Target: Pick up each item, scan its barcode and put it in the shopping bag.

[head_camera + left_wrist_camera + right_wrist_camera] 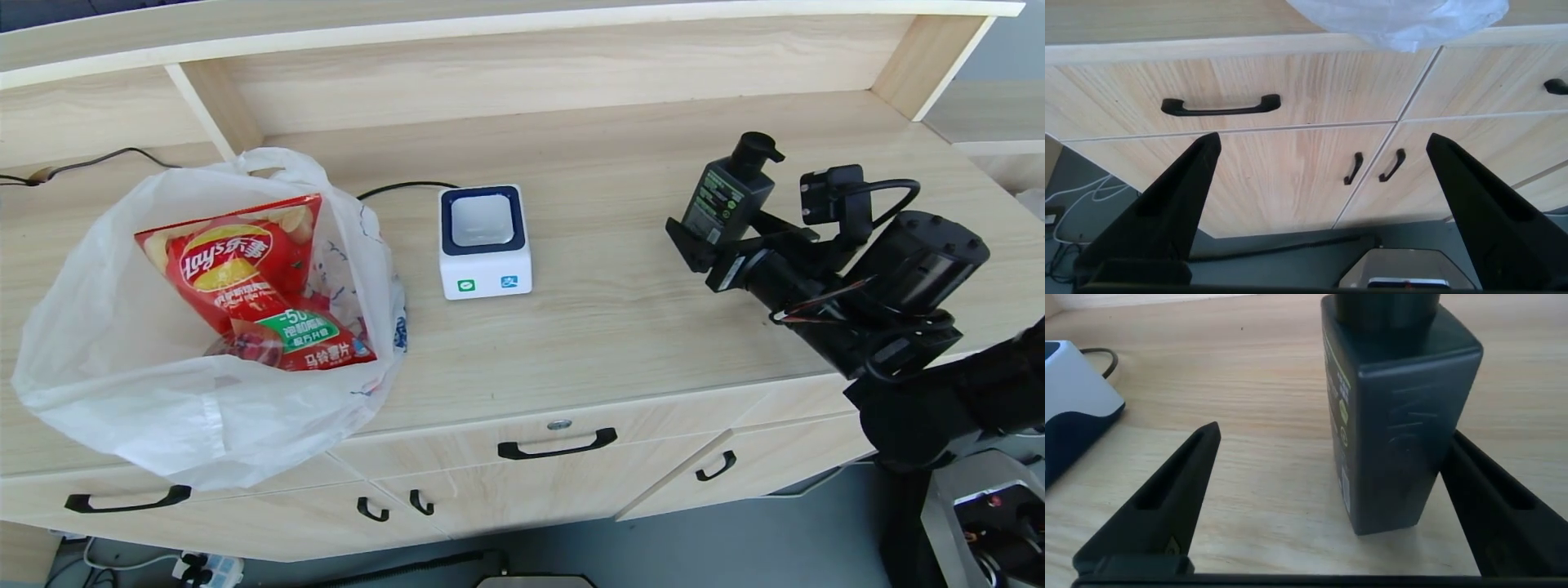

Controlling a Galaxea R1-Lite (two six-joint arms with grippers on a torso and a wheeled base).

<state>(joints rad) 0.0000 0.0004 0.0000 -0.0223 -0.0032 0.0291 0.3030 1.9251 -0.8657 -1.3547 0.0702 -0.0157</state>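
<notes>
Facing the drawer fronts (1290, 90), the left hand (1323, 139) has its fingers apart. On the worktop (612, 327), the shopping bag (122, 367) holds a red crisp packet (253, 278), with the scanner (484, 241) just beside it. Farther back, the right hand (1335, 433), fingers apart, flanks the upright dark pump bottle (722, 200).

The right arm is stretched over the bench's (620, 327) right end from its front edge. The right tool (735, 233) points toward the back-left corner, fingers spread wide. The left tool (1323, 155) hangs below the front edge, fingers equally wide apart.
</notes>
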